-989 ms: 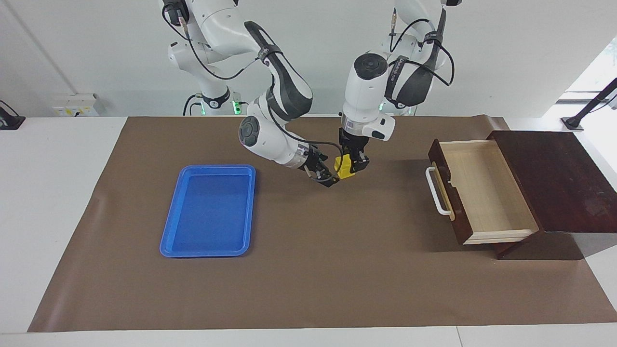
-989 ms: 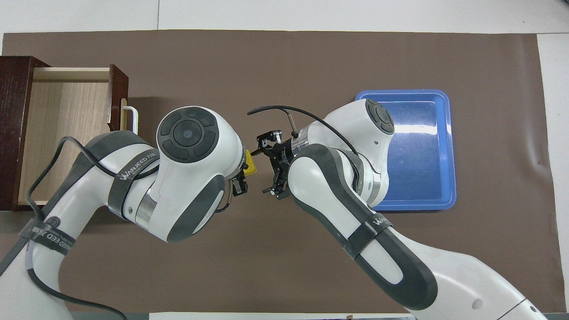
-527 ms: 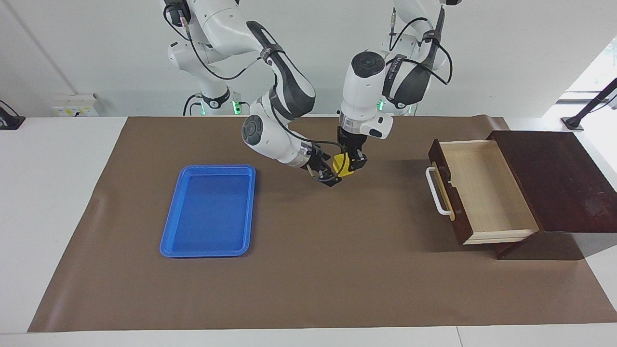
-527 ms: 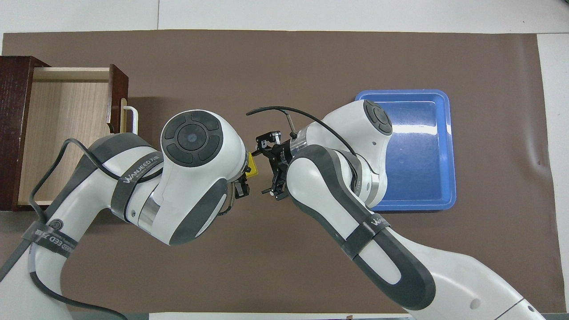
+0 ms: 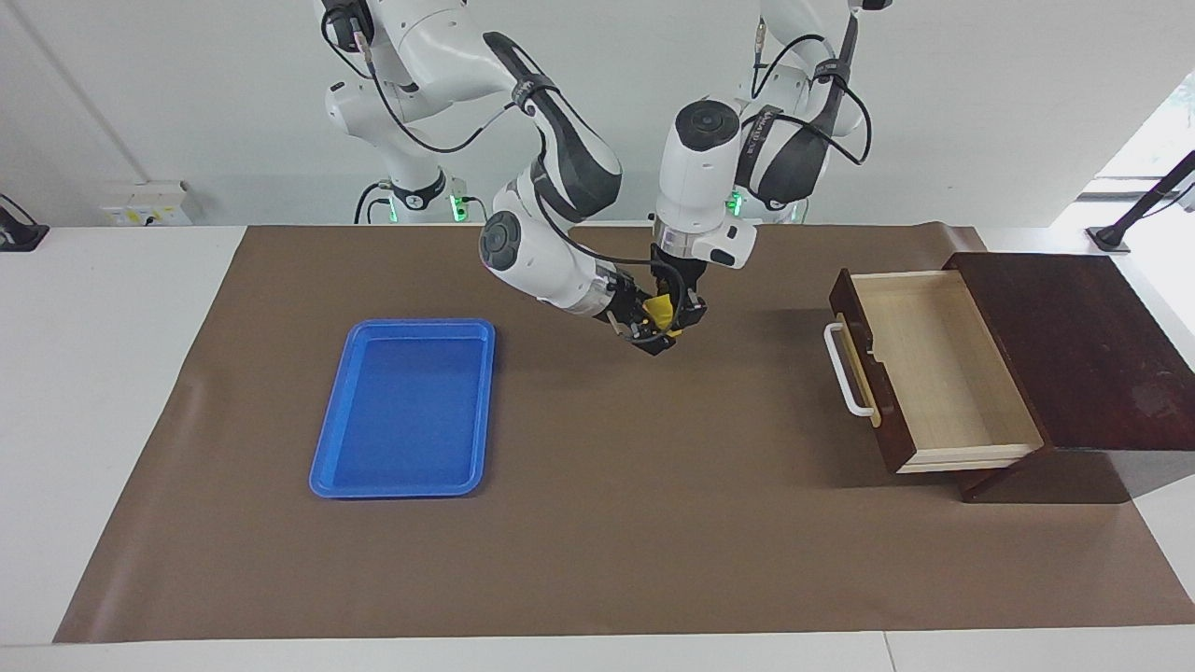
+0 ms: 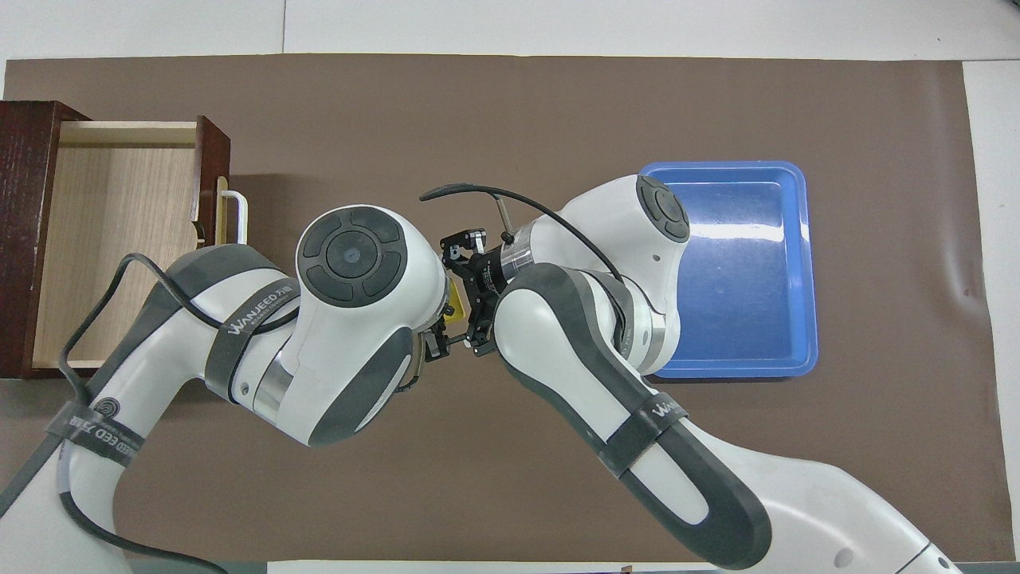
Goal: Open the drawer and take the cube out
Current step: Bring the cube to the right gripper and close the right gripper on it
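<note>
The yellow cube (image 5: 661, 309) hangs in the air over the brown mat, between the drawer and the blue tray. My left gripper (image 5: 684, 313) points down and is shut on it. My right gripper (image 5: 651, 327) comes in sideways from the tray's side, open, with its fingers on either side of the cube. In the overhead view only a sliver of the cube (image 6: 457, 301) shows between the two wrists, next to the right gripper (image 6: 466, 291). The drawer (image 5: 934, 369) stands pulled out of its dark wooden box, its pale inside bare, its white handle (image 5: 845, 371) facing the mat's middle.
The dark wooden box (image 5: 1083, 350) sits at the left arm's end of the table. A blue plastic tray (image 5: 406, 406) lies on the mat toward the right arm's end, with nothing in it. The brown mat (image 5: 616, 523) covers most of the white table.
The right gripper has closed in on the cube, from beside it to straddling it. Both grippers and the cube have stayed at about the same height. Drawer and tray have not moved.
</note>
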`<act>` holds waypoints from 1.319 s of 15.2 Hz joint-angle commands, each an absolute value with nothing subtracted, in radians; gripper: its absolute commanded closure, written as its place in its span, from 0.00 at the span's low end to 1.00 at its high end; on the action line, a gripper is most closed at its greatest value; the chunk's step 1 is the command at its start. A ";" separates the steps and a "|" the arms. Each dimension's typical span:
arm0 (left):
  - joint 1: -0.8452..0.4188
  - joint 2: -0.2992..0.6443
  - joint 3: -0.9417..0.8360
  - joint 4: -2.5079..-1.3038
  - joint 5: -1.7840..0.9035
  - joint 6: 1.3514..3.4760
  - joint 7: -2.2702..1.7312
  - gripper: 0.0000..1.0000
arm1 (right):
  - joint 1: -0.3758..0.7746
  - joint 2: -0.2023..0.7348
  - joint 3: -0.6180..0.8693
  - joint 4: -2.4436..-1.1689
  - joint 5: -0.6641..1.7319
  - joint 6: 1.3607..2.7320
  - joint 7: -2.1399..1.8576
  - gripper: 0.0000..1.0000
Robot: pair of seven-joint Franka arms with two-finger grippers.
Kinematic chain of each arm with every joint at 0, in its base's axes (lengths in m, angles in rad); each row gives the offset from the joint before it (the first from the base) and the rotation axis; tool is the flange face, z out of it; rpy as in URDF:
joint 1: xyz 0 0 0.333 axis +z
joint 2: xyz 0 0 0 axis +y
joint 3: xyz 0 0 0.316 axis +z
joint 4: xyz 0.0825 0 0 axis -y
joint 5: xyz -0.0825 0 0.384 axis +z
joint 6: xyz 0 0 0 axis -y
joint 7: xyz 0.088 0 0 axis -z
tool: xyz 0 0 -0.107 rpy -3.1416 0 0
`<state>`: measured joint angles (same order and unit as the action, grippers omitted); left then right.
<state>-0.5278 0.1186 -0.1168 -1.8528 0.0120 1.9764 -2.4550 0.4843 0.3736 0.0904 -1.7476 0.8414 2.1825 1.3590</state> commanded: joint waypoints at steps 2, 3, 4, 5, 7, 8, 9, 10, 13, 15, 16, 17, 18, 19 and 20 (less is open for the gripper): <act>-0.545 0.094 -0.100 -1.884 0.003 1.988 -2.456 1.00 | 0.483 0.390 0.091 -1.740 0.861 2.204 1.365 0.00; -0.546 0.094 -0.100 -1.884 0.003 1.994 -2.456 1.00 | 0.485 0.391 0.091 -1.740 0.861 2.210 1.367 0.00; -0.545 0.094 -0.100 -1.882 0.003 1.990 -2.456 1.00 | 0.485 0.390 0.091 -1.740 0.861 2.214 1.368 0.00; -0.543 0.094 -0.100 -1.884 0.003 1.983 -2.454 1.00 | 0.485 0.390 0.091 -1.740 0.861 2.214 1.371 0.00; -0.545 0.095 -0.100 -1.882 0.003 1.994 -2.456 1.00 | 0.491 0.391 0.091 -1.740 0.861 2.221 1.393 0.17; -0.542 0.094 -0.100 -1.882 0.003 1.984 -2.454 1.00 | 0.491 0.390 0.091 -1.740 0.861 2.232 1.405 0.40; -0.540 0.094 -0.100 -1.884 0.005 1.986 -2.454 1.00 | 0.492 0.390 0.091 -1.740 0.861 2.235 1.417 0.91; -0.541 0.094 -0.100 -1.887 0.003 1.996 -2.454 1.00 | 0.489 0.390 0.091 -1.738 0.861 2.232 1.420 1.00; -0.541 0.094 -0.100 -1.887 0.005 1.994 -2.453 1.00 | 0.477 0.390 0.091 -1.729 0.857 2.224 1.414 1.00; -0.537 0.094 -0.100 -1.885 0.005 1.984 -2.451 1.00 | 0.471 0.391 0.091 -1.718 0.859 2.220 1.416 1.00; -0.537 0.094 -0.100 -1.887 0.005 1.990 -2.451 1.00 | 0.471 0.391 0.091 -1.717 0.859 2.220 1.416 1.00; -0.537 0.094 -0.100 -1.887 0.005 1.996 -2.451 1.00 | 0.472 0.391 0.091 -1.712 0.861 2.220 1.414 1.00; -0.534 0.095 -0.100 -1.884 0.005 1.990 -2.438 0.88 | 0.471 0.397 0.091 -1.709 0.861 2.218 1.414 1.00; -0.534 0.094 -0.098 -1.884 0.005 1.985 -2.415 0.28 | 0.468 0.397 0.091 -1.706 0.861 2.215 1.414 1.00; -0.534 0.095 -0.098 -1.881 0.006 1.985 -2.404 0.00 | 0.463 0.399 0.092 -1.703 0.861 2.212 1.416 1.00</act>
